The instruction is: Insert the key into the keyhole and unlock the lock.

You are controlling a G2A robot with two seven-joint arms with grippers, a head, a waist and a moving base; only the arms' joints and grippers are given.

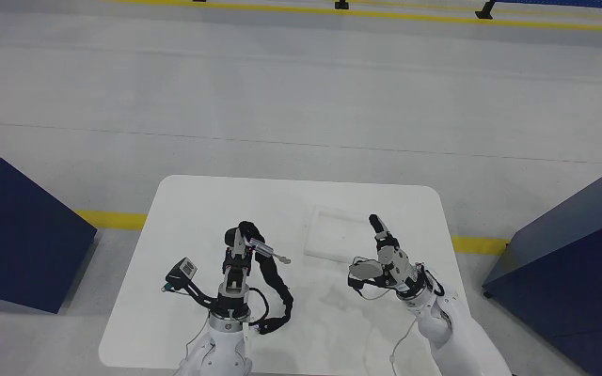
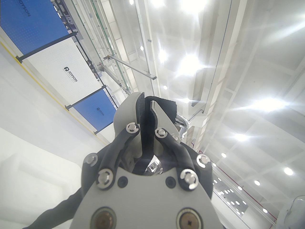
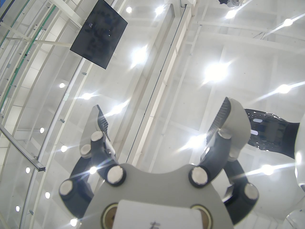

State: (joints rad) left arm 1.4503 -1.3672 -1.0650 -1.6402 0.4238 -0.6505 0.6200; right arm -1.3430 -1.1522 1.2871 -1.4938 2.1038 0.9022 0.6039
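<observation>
The left gripper (image 2: 145,106) is clamping the black lock (image 1: 273,282); the right gripper (image 3: 162,108) is standing wide open, empty, and should be meeting the key (image 1: 270,251) straight.

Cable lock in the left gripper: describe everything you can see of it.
The cable lock is a black flexible cable with a soft-looking covering. It is bent into a loop over the white table and trails back beside the arm's wrist. The left gripper is shut on it, with the black band pinched between its fingers. A silvery metal part sticks out sideways near the fingers; I cannot tell whether it is the key, or whether the loop touches the table.
</observation>
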